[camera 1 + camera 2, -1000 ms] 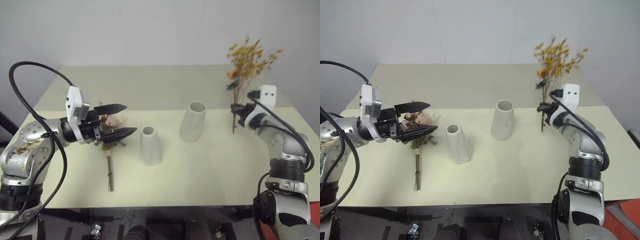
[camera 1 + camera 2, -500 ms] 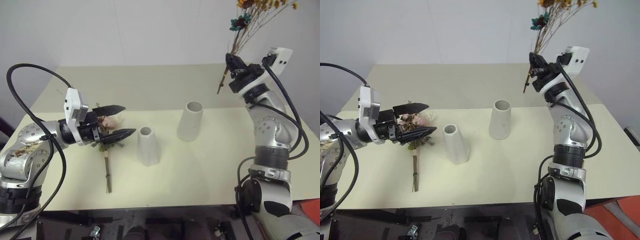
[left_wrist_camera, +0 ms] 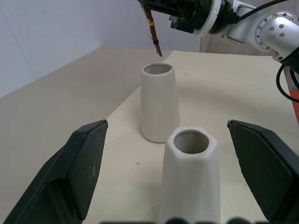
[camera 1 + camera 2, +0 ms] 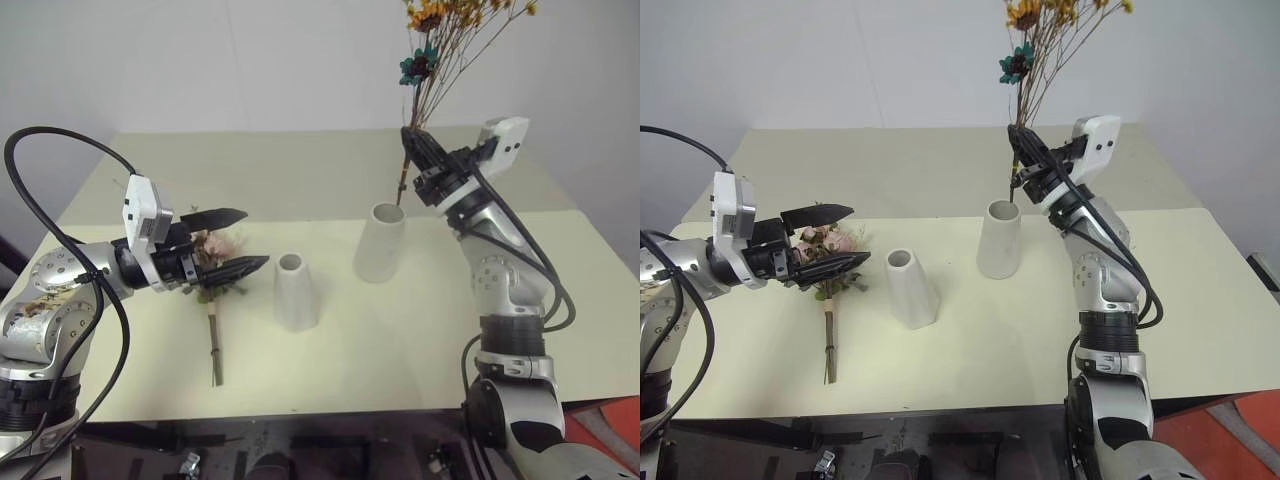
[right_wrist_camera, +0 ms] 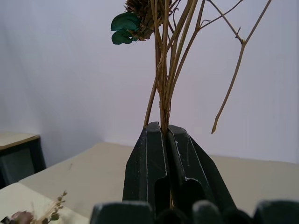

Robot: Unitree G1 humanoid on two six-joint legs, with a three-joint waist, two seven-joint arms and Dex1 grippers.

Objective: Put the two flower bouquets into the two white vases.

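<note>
The yellow-orange bouquet (image 4: 452, 20), with its small teal flower (image 4: 414, 67), is held upright in the air, my right gripper (image 4: 412, 145) shut on its stems (image 5: 164, 93). The lower stem end (image 3: 154, 39) hangs just above and behind the mouth of the taller white vase (image 4: 381, 244). The smaller cone vase (image 4: 296, 292) stands to its left. The pink rose bouquet (image 4: 213, 305) lies flat on the table, blooms under my left gripper (image 4: 255, 238). That gripper hovers open and level, its fingers (image 3: 86, 170) pointing at the two vases.
The cream table (image 4: 420, 340) has bare room in front of the vases and to the right. A white wall rises behind the far edge (image 4: 280, 132). A dark piece of furniture (image 5: 18, 158) stands off to one side in the right wrist view.
My right gripper has swung left and up with the yellow-orange bouquet, tipping it upright, so the stem end now hangs by the taller vase's mouth. The left gripper has stayed put.
</note>
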